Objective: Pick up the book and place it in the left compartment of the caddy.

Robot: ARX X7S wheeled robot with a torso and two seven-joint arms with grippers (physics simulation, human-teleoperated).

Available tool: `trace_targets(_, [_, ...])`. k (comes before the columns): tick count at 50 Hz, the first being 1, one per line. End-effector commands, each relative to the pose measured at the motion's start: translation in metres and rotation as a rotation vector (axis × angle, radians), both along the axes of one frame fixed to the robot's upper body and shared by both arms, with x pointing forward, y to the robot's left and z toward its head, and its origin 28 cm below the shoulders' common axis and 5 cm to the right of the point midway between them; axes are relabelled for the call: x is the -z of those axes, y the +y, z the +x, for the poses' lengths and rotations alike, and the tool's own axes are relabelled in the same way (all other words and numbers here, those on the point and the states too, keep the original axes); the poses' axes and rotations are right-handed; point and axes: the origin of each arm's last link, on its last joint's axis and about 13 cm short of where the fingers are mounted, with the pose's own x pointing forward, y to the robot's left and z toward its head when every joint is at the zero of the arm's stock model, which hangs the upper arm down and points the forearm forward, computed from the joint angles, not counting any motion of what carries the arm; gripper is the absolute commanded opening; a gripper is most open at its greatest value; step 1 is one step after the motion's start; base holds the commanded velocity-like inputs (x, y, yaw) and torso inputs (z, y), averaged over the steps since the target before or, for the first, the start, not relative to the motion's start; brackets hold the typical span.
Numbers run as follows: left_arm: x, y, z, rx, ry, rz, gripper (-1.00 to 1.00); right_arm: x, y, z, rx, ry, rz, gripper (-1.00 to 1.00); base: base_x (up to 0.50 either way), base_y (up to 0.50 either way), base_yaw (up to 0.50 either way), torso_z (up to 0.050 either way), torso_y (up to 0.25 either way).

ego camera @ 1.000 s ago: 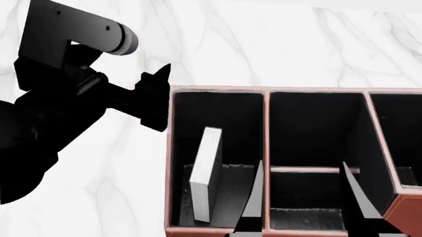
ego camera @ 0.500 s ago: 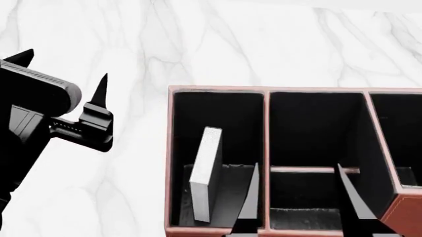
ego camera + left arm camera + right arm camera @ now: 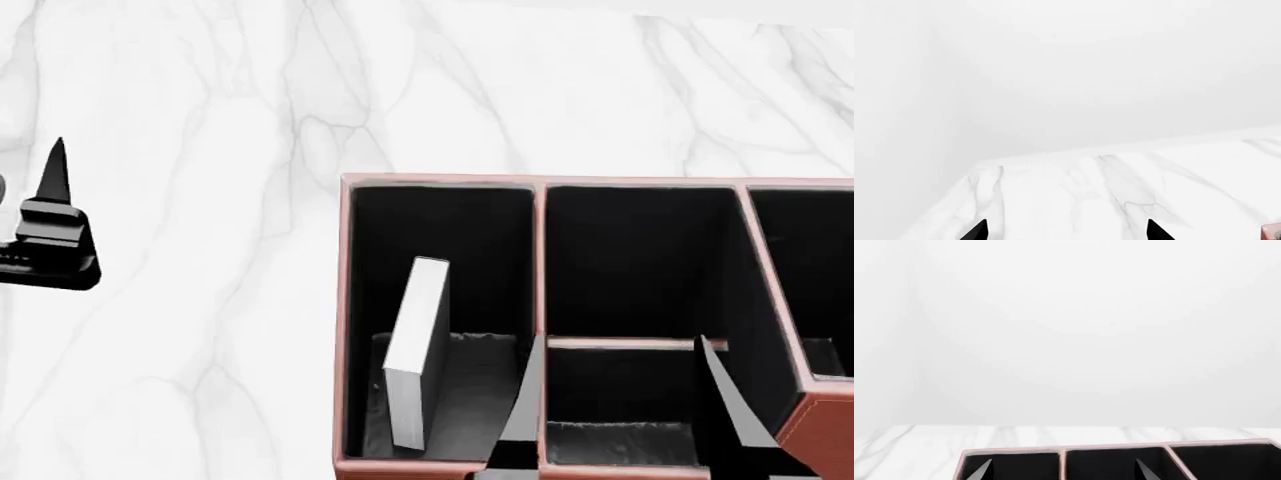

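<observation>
The book (image 3: 416,350) stands on edge inside the left compartment (image 3: 467,400) of the caddy (image 3: 541,260), tilted so its top leans toward the middle of the bay. Only its pale page edge and a sliver of grey face show in the head view; its dark covers cannot be made out against the black lining. Its lower end rests on the greyish floor near the caddy's near wall.

The caddy sits on a white marble table (image 3: 200,90). The frame cuts it off on the right and along the near rim, so the rightmost bay is only partly seen. A cross wall splits the middle section into two shorter bays.

The right gripper (image 3: 627,410) is mostly out of the head view: only two thin dark fingers rise from the frame's lower edge, one at the wall between the left compartment and the middle bays, the other over the middle section. They stand well apart with nothing between them. The right wrist view shows the same two tips spread wide over the caddy's bays (image 3: 1121,462).

The left gripper (image 3: 47,235) sits at the head view's left edge, well apart from the caddy, with just one pointed finger visible there. The left wrist view shows both tips (image 3: 977,230) spread apart over bare marble, holding nothing, with a speck of the caddy's corner (image 3: 1271,231) at the frame edge.
</observation>
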Motion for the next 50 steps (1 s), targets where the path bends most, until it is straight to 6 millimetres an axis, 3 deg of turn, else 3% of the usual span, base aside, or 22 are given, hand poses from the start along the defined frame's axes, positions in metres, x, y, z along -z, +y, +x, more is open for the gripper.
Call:
trace_targets(1, [-0.009, 0.014, -0.004, -0.010, -0.051, -0.059, 1.00, -0.005, -0.011, 0.001, 0.055, -0.036, -0.002, 1.00, 0.00, 0.00, 0.00, 0.000, 0.000])
trace_targets(24, [-0.022, 0.034, -0.011, -0.090, -0.101, -0.062, 1.00, -0.017, -0.042, -0.011, 0.208, -0.073, 0.015, 1.00, 0.00, 0.00, 0.00, 0.000, 0.000])
trace_targets(42, [-0.034, 0.073, -0.019, -0.289, -0.137, -0.097, 1.00, -0.024, -0.065, -0.024, 0.316, -0.103, 0.044, 1.00, 0.00, 0.00, 0.00, 0.000, 0.000])
trace_targets(50, [-0.037, 0.080, -0.023, -0.332, -0.148, -0.099, 1.00, -0.028, -0.072, -0.031, 0.353, -0.116, 0.053, 1.00, 0.00, 0.00, 0.00, 0.000, 0.000])
